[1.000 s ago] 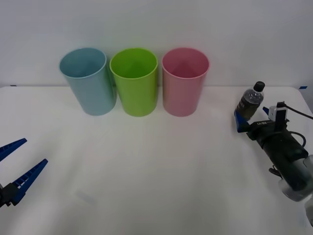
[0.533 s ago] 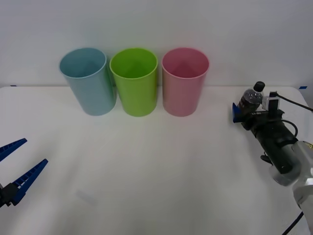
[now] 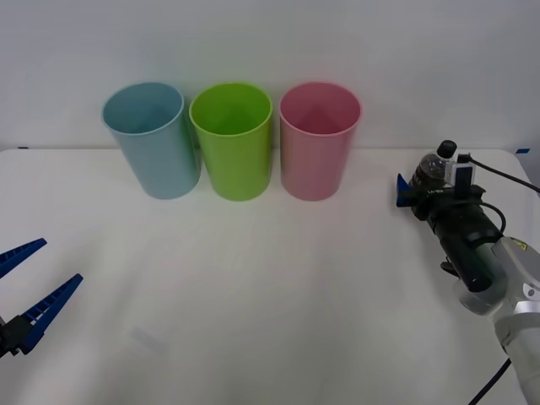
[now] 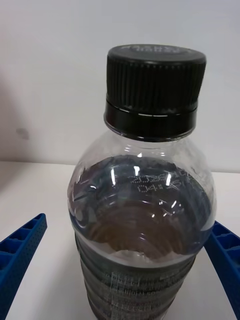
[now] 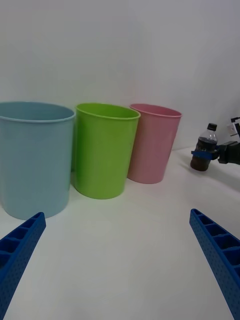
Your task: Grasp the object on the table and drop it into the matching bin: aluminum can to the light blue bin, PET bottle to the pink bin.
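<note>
The right end effector (image 3: pixel 419 191), its arm stretched low across the white bench (image 3: pixel 270 287), had its open jaws around the PET bottle (image 3: pixel 430 171) upright at the bench's far right, right of the pink bin (image 3: pixel 319 152). The left end effector (image 3: pixel 29 287) hung unclenched at the near left.

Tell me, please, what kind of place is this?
Probably a lab test bench for sorting waste, not a home: a plain white table against a bare wall, the light blue bin, a lime green bin and the pink bin in a row.
</note>
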